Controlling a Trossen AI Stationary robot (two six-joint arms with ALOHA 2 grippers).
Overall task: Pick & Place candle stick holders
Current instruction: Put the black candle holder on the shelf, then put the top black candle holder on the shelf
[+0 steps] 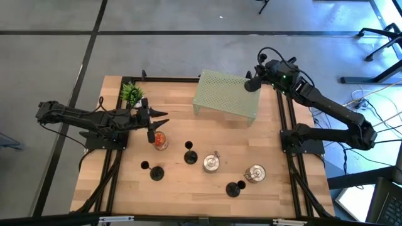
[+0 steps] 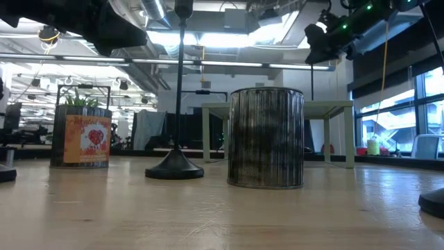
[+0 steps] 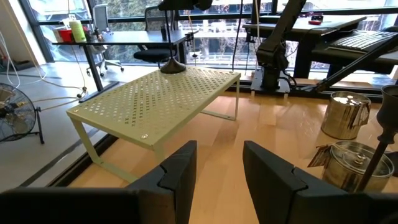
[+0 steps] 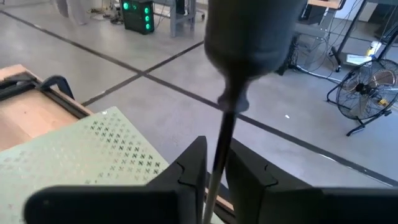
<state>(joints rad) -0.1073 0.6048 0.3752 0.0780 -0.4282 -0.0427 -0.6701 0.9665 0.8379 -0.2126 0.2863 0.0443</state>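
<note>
1. One candle stick holder (image 4: 219, 149) is clamped by its thin stem between the right gripper's (image 4: 214, 171) fingers, over the far right corner of the pale green perforated shelf (image 1: 223, 94).
2. Its round base (image 3: 172, 67) sits on the shelf top.
3. Three more candle stick holders (image 1: 190, 156) stand on the wooden table (image 1: 188, 188) among silver tins (image 1: 211, 163).
4. The left gripper (image 1: 157, 120) waits with fingers spread, empty, above a glass jar (image 1: 160, 140).

We see the right gripper (image 1: 252, 81) over the green perforated shelf's (image 1: 225, 95) right corner; three candle stick holders (image 1: 190, 157) stand in front of it.
</note>
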